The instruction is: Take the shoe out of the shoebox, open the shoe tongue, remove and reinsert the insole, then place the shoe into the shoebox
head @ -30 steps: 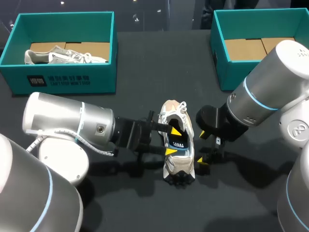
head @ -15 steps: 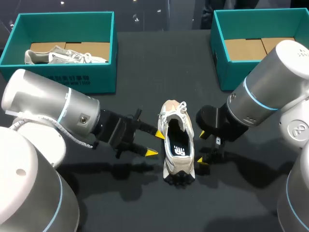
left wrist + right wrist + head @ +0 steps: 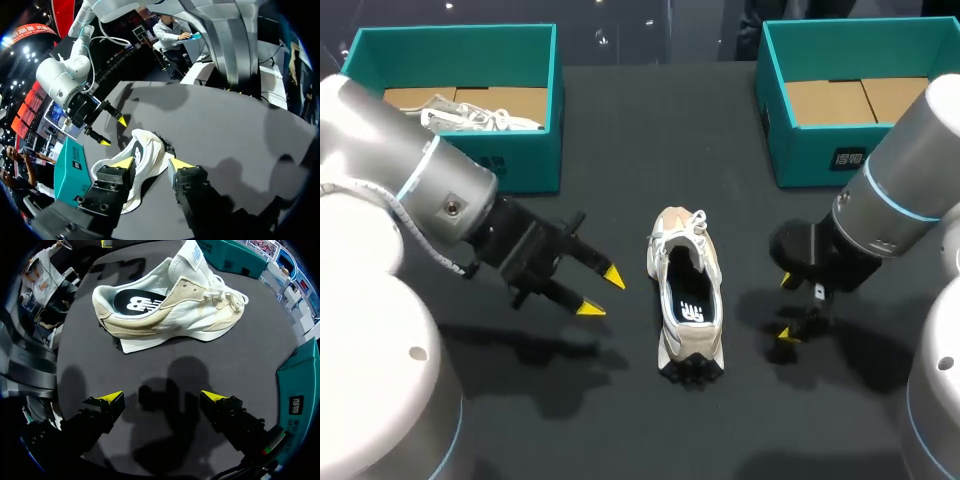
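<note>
Bearing one shoe (image 3: 687, 300) (upright): dark table (image 3: 620, 150)

A second pale sneaker (image 3: 485, 118) lies on brown cardboard (image 3: 520, 98) inside the teal box (image 3: 525, 160) at the black table's (image 3: 620, 130) far left corner.

Shoe (image 3: 687, 300) on the table (image 3: 620, 180) between left fingers (image 3: 613, 276) and right fingers (image 3: 787, 332); left shoebox (image 3: 460, 165) behind apparently holds another shoe (image 3: 480, 118).

The shoe (image 3: 686, 300) lies between the left jaws and right jaws, both spread, touching neither.
</note>
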`<state>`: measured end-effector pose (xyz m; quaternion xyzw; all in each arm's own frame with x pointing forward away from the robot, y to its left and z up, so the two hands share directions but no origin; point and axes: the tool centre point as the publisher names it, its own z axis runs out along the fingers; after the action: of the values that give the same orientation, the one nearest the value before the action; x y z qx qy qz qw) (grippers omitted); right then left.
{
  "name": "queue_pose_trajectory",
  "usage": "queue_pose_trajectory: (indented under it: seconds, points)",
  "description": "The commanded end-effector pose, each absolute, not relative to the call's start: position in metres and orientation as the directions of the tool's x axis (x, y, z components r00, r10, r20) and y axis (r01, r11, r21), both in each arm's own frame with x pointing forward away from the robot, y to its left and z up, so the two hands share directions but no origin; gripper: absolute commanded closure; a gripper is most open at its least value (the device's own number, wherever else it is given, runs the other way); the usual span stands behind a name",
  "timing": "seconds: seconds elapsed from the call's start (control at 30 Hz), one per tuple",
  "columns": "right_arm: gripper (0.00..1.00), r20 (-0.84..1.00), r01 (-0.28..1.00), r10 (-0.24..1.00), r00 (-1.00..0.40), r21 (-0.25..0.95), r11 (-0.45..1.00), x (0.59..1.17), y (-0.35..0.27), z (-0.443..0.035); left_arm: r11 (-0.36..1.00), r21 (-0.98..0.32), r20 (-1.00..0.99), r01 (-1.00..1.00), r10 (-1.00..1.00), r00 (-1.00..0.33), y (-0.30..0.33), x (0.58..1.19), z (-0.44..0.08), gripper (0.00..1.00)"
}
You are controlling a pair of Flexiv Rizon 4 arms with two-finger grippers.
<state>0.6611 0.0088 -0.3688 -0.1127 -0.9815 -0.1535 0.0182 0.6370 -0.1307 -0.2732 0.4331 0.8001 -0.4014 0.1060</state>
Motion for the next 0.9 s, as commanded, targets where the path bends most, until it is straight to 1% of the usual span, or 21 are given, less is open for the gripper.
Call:
queue_pose_trajectory:
  seconds: [0.03, 0.1, 0.13, 0.2, 0.23, 0.7, 0.73, 0.9]
  points:
    - [0.00, 0.052, 0.215, 0.210, -0.976, 0.332, 0.918, 0.648, -0.021, -0.352, 0.288, -0.547, -0.474, 0.786, 0.668, -0.574, -0.091, 0.641, -0.234, 0.56]
    - [0.00, 0.049, 0.182, 0.176, -0.983, 0.357, 0.916, 0.646, -0.025, -0.354, 0.269, -0.539, -0.459, 0.798, 0.700, -0.547, -0.086, 0.641, -0.231, 0.55]
    - [0.00, 0.049, 0.182, 0.176, -0.983, 0.357, 0.916, 0.646, -0.025, -0.354, 0.254, -0.540, -0.439, 0.803, 0.728, -0.526, -0.082, 0.640, -0.229, 0.57]
    - [0.00, 0.049, 0.182, 0.176, -0.983, 0.357, 0.916, 0.646, -0.025, -0.354, 0.251, -0.539, -0.428, 0.804, 0.740, -0.518, -0.078, 0.641, -0.226, 0.84]
    - [0.00, 0.049, 0.182, 0.176, -0.983, 0.357, 0.916, 0.646, -0.025, -0.354, 0.251, -0.539, -0.428, 0.804, 0.740, -0.518, -0.078, 0.641, -0.226, 0.99]
    - [0.00, 0.049, 0.182, 0.176, -0.983, 0.357, 0.916, 0.646, -0.025, -0.354, 0.251, -0.539, -0.428, 0.804, 0.740, -0.518, -0.078, 0.641, -0.226, 1.00]
    - [0.00, 0.049, 0.182, 0.176, -0.983, 0.357, 0.916, 0.646, -0.025, -0.354, 0.222, -0.529, -0.420, 0.819, 0.770, -0.480, -0.080, 0.643, -0.226, 1.00]
    - [0.00, 0.046, 0.186, 0.182, -0.982, 0.358, 0.915, 0.646, -0.028, -0.353, 0.154, -0.494, -0.384, 0.856, 0.844, -0.374, -0.087, 0.645, -0.225, 1.00]
